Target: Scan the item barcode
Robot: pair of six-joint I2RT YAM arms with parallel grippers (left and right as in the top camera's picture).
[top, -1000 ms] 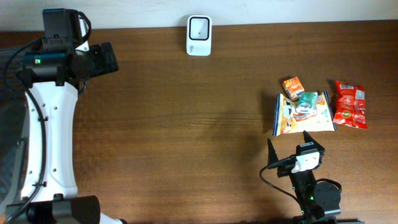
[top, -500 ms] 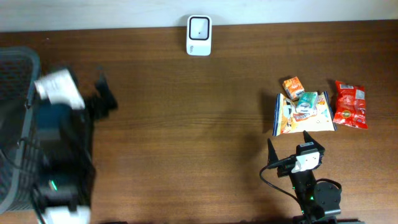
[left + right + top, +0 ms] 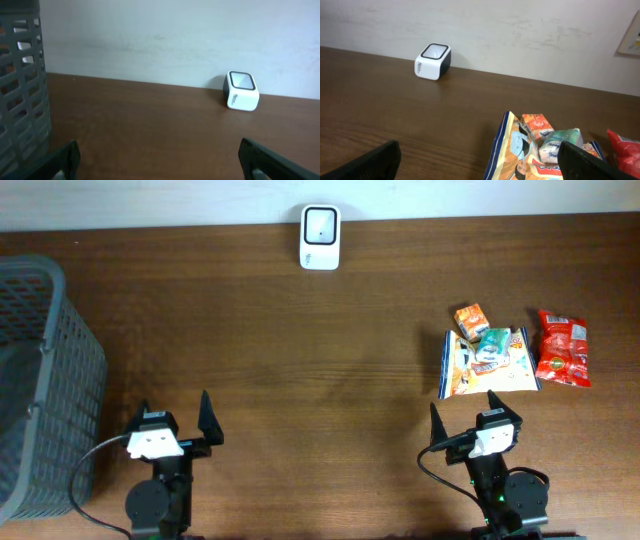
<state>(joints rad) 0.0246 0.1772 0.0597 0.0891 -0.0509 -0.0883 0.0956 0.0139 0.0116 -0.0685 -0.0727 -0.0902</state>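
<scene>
1. Found on the right side of the table [image 3: 300, 400], just ahead of the right gripper [image 3: 465, 420]: a small heap of snack packets. Logged as a flat blue-and-orange bag [image 3: 462, 372] at the bottom, a teal packet [image 3: 491, 346] lying on top of it, a small orange packet [image 3: 471, 318] at its far edge, and a red pouch [image 3: 562, 348] just beside it to the right.
2. Right gripper: jaws spread wide, empty, touching nothing. Same for the left gripper [image 3: 172, 418], parked near the grey basket [image 3: 40, 380], well apart from the packets.
3. Barcode scanner [image 3: 320, 224] noted at the far edge by the wall, well apart from the heap.
4. Judged light, soft and crinkly throughout, with slick film and crushable contents. No barcode made out in any view.
5. Recommend taking the teal packet first, as topmost, pinched gently across its narrow width at mid-body. Advise against pinching the flat bag from above: too little to catch.
</scene>
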